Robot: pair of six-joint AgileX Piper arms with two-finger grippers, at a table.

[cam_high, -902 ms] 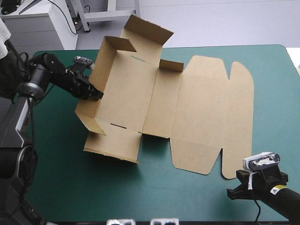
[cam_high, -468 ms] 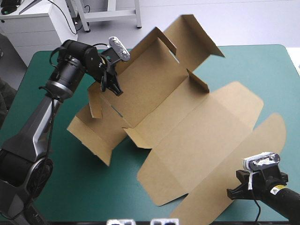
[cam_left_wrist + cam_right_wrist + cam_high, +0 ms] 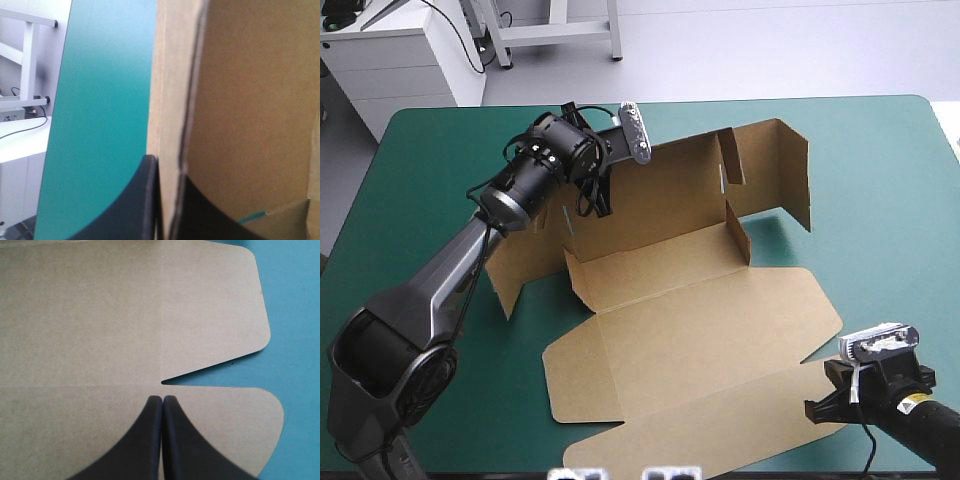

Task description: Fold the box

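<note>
Swung round since the earlier frames, the box (image 3: 692, 305) no longer hangs tilted in the air. It now sits across the middle of the teal-green cover (image 3: 430, 150). Its walls stand along the far side, and its lid (image 3: 720, 410) lies flat toward the table's near right corner.

My left gripper (image 3: 168, 167) pinches the top edge of the raised wall (image 3: 660, 200) near its left end, one black finger on each face of the board. My right gripper (image 3: 162, 400) has its fingers pressed together with nothing between them. It hovers over the lid's rounded flaps at that near corner.

To do this step well, I would keep the pinch close to the crease and turn the wall about that line rather than drag the sheet. The free gripper could press down on the flat board so nothing slides.
</note>
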